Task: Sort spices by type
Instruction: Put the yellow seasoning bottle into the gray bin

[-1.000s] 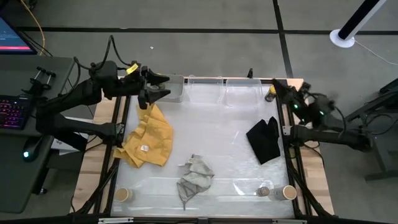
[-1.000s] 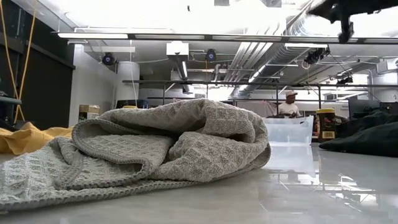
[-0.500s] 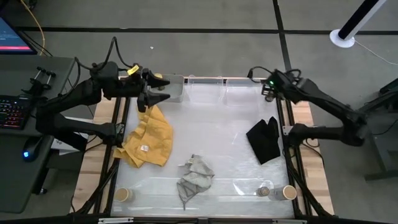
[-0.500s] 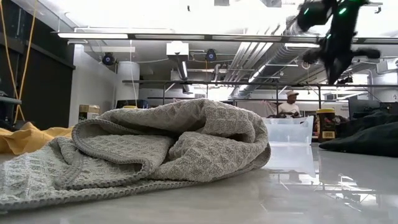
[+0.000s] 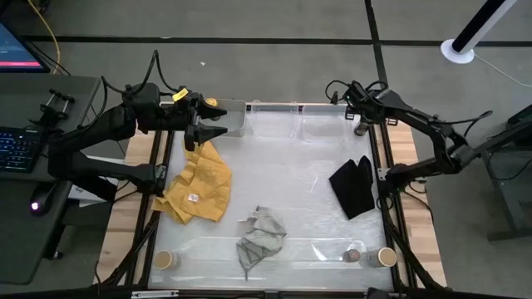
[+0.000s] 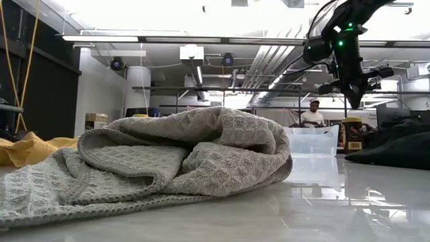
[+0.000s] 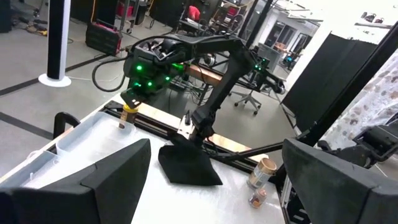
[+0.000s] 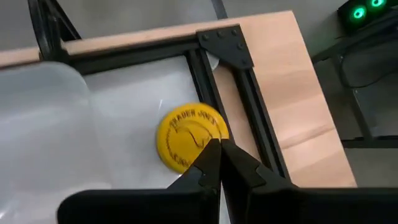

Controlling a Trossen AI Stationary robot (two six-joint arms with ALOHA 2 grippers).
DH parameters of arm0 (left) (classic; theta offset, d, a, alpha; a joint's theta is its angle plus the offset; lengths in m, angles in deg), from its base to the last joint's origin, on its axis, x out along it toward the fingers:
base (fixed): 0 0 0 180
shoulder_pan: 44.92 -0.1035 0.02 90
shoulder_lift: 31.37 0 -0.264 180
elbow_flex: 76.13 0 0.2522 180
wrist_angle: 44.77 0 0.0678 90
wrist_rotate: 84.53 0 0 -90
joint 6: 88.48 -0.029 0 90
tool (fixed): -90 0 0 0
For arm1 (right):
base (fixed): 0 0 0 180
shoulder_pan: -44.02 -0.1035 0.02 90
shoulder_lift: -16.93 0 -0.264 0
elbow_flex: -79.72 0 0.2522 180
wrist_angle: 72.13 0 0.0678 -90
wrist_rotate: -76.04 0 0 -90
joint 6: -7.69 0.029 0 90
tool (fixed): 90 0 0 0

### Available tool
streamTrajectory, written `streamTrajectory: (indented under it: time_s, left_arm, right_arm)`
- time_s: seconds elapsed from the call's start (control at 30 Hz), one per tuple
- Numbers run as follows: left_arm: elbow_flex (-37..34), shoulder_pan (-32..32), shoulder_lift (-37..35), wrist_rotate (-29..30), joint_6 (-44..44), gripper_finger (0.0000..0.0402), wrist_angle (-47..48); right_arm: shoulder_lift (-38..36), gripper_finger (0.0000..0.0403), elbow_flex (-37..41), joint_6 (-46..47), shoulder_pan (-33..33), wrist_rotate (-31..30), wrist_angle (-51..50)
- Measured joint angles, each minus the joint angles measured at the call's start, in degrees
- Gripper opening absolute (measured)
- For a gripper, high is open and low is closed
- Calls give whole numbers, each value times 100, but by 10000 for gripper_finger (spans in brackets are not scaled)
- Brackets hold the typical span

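The right gripper point(image 8: 219, 163) is seen with its fingers pressed together, nothing pinched, hanging over the far right corner of the table point(image 5: 291, 178). Directly beneath its tips a yellow-topped jar point(image 8: 190, 137) stands just beside the table's dark frame rail point(image 8: 247, 121), next to the clear bin point(image 5: 324, 120). The left gripper point(image 5: 218, 119) is held spread wide and empty over the grey bin point(image 5: 234, 120) at the far left. A tan jar point(image 5: 165, 259) stands at the near left corner; a second tan jar point(image 5: 386, 257) and a tiny clear jar point(image 5: 354, 255) stand at the near right. Open tabletop lies among the yellow cloth point(image 5: 199, 183), grey cloth point(image 5: 260, 238) and black cloth point(image 5: 355, 186).
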Motion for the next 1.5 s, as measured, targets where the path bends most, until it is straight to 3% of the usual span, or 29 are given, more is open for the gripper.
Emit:
streamTrajectory:
  time_s: [1.13,1.5]
  left_arm:
    - [0,2,0,70,2,351,-3]
    - [0,2,0,70,2,351,3]
  right_arm:
    - [799,0,19,755,41,-446,312]
    - [679,0,12,-228,-203,-66,-226]
